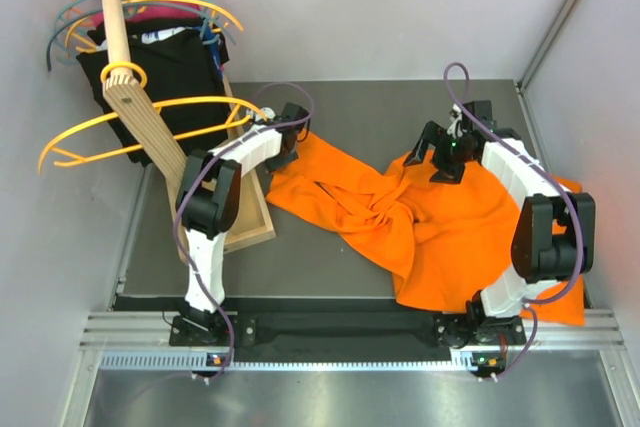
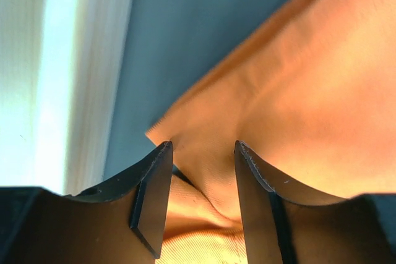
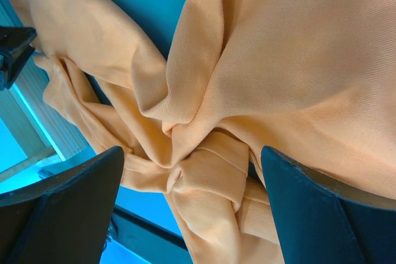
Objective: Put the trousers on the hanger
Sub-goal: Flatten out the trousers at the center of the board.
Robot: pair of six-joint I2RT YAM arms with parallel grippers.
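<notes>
Top cam: trousers (image 1: pixel 400 217) lie twisted between the 2 arms. Left pincer (image 1: pixel 288 155) is at 1 end, right pincer (image 1: pixel 447 162) above the middle. Hanger (image 1: pixel 190 100) hangs bare, its tip just off left pincer's outer side.

Left wrist: jaws apart, cloth fold in the gap, not squeezed afaict.

Right wrist: jaws wide apart, nothing held, twisted knot right below.

Imo the step is getting a grip. Next needs a clean pinch on 1 edge, then untwisting.
</notes>
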